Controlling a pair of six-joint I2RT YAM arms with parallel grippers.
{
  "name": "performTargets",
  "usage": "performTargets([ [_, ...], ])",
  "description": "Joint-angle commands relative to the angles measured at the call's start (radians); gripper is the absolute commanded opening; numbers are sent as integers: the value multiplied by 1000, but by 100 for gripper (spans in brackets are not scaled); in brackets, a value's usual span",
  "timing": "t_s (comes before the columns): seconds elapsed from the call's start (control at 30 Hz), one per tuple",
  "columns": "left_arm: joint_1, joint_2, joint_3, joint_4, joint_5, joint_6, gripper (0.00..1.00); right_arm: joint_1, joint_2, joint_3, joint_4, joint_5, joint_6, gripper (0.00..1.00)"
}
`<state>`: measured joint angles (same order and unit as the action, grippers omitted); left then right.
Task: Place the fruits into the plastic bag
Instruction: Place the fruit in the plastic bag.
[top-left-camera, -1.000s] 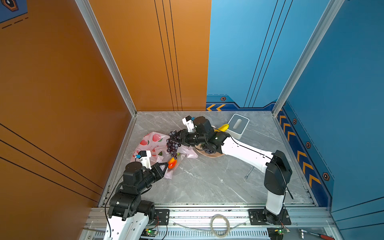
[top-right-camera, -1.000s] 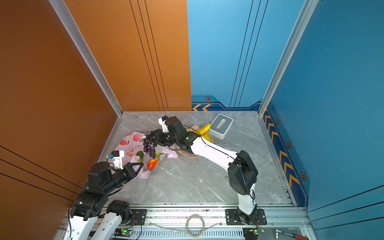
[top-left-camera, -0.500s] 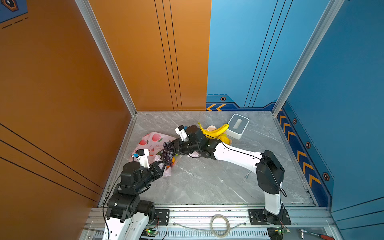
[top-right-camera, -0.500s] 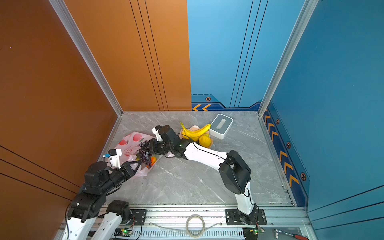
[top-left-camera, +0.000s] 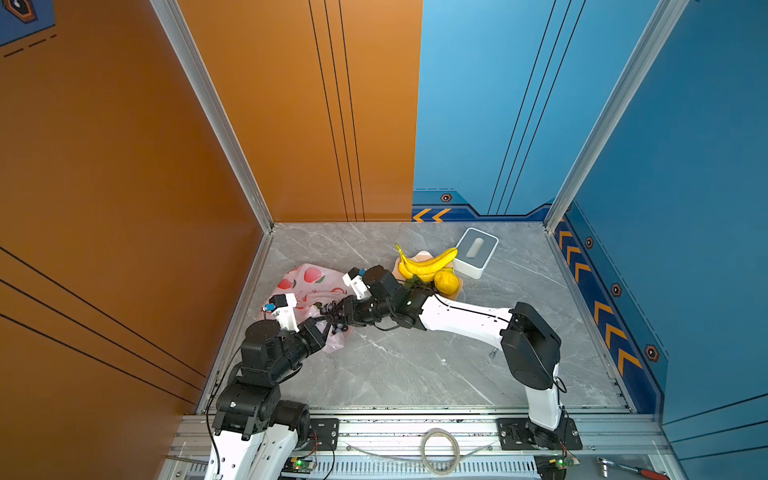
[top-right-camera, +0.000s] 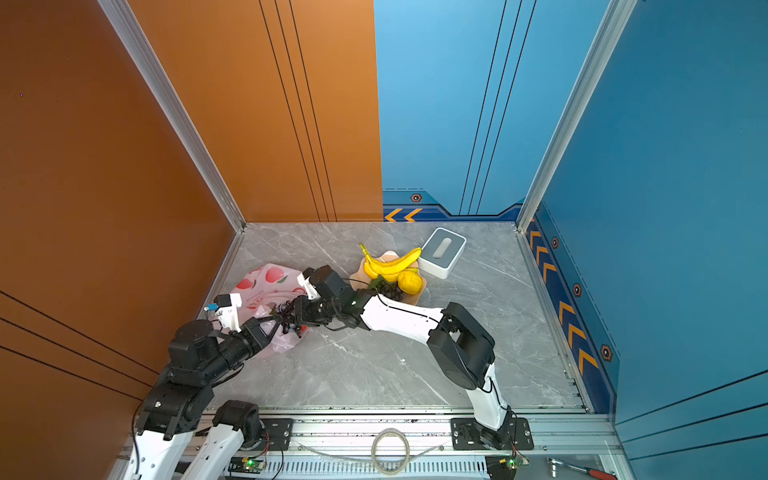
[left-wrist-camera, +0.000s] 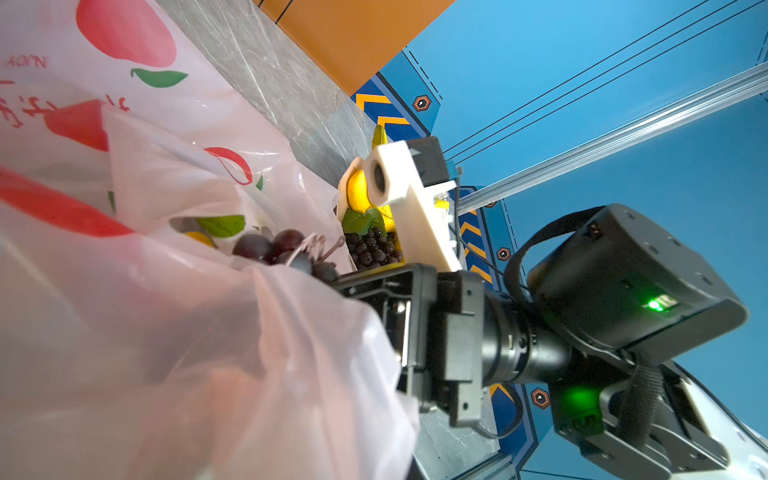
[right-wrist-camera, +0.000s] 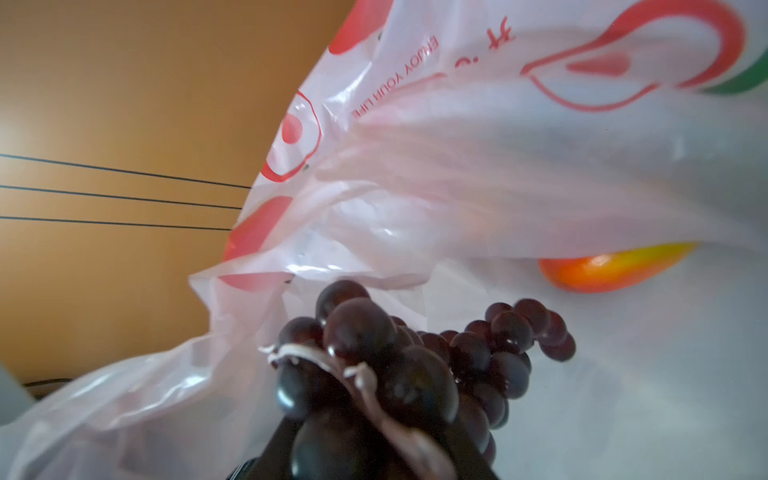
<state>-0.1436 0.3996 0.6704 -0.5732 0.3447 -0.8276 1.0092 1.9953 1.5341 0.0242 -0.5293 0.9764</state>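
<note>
The pale-pink plastic bag (top-left-camera: 309, 286) (top-right-camera: 266, 286) lies by the left wall, its mouth lifted. My left gripper (top-left-camera: 322, 332) is shut on the bag's near edge; in the left wrist view the film (left-wrist-camera: 166, 311) hides its jaws. My right gripper (top-left-camera: 334, 318) (right-wrist-camera: 374, 424) holds a dark purple grape bunch (right-wrist-camera: 395, 365) (left-wrist-camera: 270, 247) at the bag's mouth. Inside lie a red-yellow mango (right-wrist-camera: 602, 270) and a green fruit (left-wrist-camera: 220, 224). Bananas (top-left-camera: 424, 262), a lemon (top-left-camera: 446, 281) and another grape bunch (left-wrist-camera: 372, 249) rest on the beige plate (top-right-camera: 357, 276).
A white-grey box (top-left-camera: 476, 251) stands just behind the plate, near the back wall. The orange wall runs close along the bag's left side. A small screw (top-left-camera: 492, 354) lies on the marble table beside the right arm's elbow.
The right arm has come down over the bag, carrying the grape bunch to the bag's mouth. The bananas and lemon now show. The left gripper has hardly moved.
</note>
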Motion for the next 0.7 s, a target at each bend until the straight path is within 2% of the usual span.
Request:
performTargets([
  [0.0, 9, 3, 33, 49, 16, 3, 0, 17, 39, 46, -26, -41, -30, 36],
  [0.2, 9, 17, 34, 95, 62, 5, 0, 40, 114, 96, -26, -61, -20, 36],
  [0.4, 6, 27, 16, 140, 128, -5, 0, 39, 190, 148, 56, -108, 61, 36],
  [0.67, 2, 1, -32, 142, 215, -18, 0, 23, 243, 283, 51, -109, 81, 36],
])
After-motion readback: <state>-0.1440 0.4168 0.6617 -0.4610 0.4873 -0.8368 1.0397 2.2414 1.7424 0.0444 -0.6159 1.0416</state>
